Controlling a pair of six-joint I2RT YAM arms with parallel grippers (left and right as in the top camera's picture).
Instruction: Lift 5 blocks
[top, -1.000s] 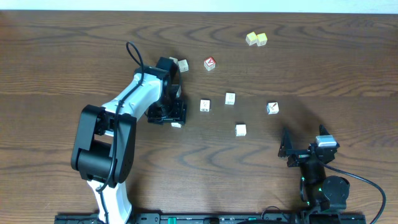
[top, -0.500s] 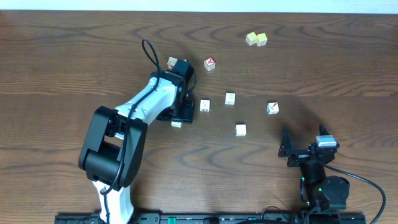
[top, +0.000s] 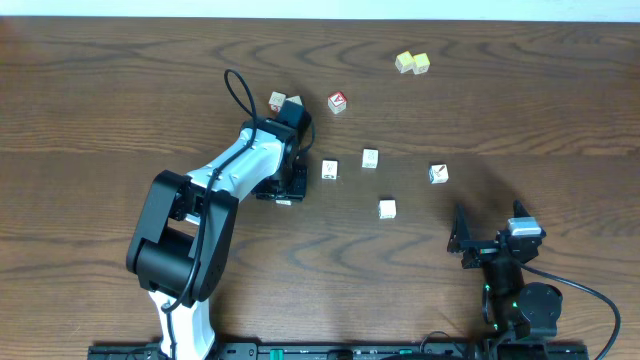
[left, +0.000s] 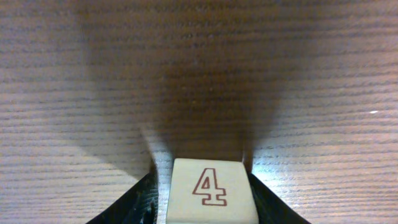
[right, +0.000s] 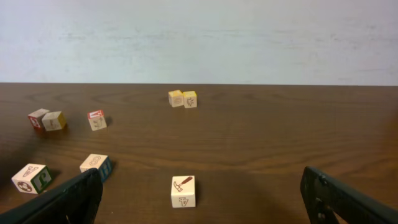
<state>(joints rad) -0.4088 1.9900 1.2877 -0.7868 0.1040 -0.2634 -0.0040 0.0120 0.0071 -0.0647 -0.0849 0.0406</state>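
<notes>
A whitish block (left: 210, 190) printed with a 4 is seen near the middle of the surface (top: 560, 120), slightly toward its left edge. It is judged light, rigid and smooth-faced, and best taken squarely on two opposite flat sides. It is flanked closely by the left gripper (top: 291, 187), though a firm pinch cannot be confirmed. The right gripper (top: 488, 232) is held spread and empty near the front edge.

Left arm (top: 228, 165), centre left: white shells, black joints, bulky black shoulder, thin black cable (top: 237, 90) looping at top. Right arm (top: 512, 292), lower right: all black, grey box (top: 522, 228) on wrist, second cable (top: 590, 290) curving right. Right gripper (top: 487, 222): black fingers (right: 68, 199)
</notes>
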